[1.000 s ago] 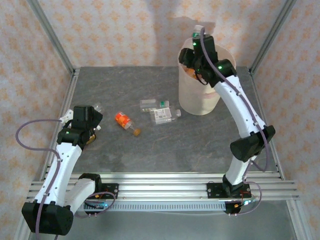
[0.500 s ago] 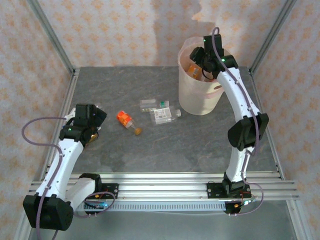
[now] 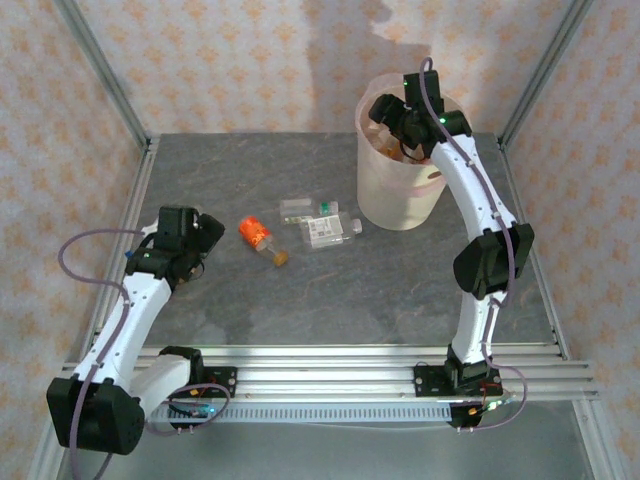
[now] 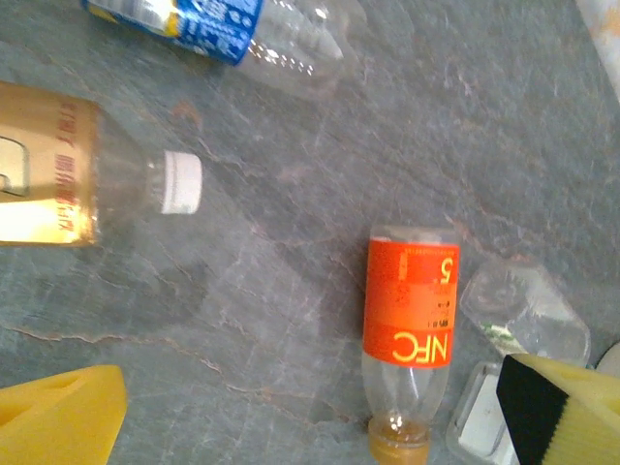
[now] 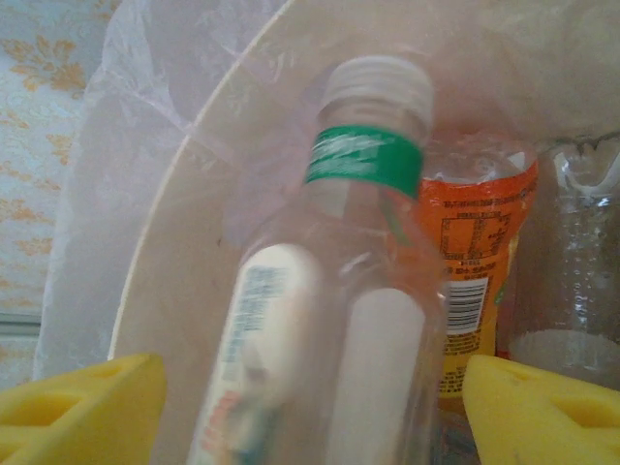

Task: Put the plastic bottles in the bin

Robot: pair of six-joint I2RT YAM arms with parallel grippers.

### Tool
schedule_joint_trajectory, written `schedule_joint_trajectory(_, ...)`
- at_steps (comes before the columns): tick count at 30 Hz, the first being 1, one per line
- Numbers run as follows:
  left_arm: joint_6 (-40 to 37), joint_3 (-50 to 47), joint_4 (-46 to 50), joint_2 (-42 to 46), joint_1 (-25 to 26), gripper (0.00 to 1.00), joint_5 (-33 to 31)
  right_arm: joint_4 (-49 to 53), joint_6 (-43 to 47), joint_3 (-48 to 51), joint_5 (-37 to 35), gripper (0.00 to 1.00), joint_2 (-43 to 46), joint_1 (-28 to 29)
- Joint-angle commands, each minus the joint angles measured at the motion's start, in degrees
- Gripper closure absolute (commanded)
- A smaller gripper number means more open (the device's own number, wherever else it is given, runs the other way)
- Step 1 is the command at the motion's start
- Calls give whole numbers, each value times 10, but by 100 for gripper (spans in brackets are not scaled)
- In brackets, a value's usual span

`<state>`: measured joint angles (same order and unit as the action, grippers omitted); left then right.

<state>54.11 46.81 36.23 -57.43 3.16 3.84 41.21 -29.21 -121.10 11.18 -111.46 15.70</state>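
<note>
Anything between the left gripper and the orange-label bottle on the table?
Nothing visible. The left gripper is open, and only bare table lies between it and the orange-label bottle. A clear bottle lies close beyond it, out of the path.

White arms [image 3: 130, 310], black joints [image 3: 490, 265], lilac cables [image 3: 100, 236]

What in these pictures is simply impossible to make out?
Top view: how many bottles lie in the bin; the right arm and right tool cover its mouth.
Right wrist view: the print on the green-banded bottle, which is blurred.
Left wrist view: the amber bottle is cut by the left edge, the blue-labelled bottle by the top edge.
Left wrist view: the clear bottle is partly behind a yellow finger.
</note>
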Motion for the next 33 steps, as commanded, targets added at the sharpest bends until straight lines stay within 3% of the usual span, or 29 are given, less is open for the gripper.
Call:
schedule_joint_trajectory(1, -8, 15, -12, -15, 21, 0, -5, 18, 19, -19, -8, 19, 45, 2)
schedule_joint_trajectory(11, -5, 36, -19, -52, 64, 0, -14, -2, 73, 56, -4, 18, 139, 17)
schedule_joint_trajectory(22, -19, 65, 28, -52, 63, 0, -60, -33, 142, 207, -66, 20, 268, 148)
schedule_joint_trajectory(27, -28, 72, 50, -53, 31, 0, -53, -42, 156, 262, -91, 21, 273, 226)
schedule_joint_trajectory(33, -39, 64, 66, -25, -36, 0, -40, -39, 155, 291, -80, 21, 220, 287)
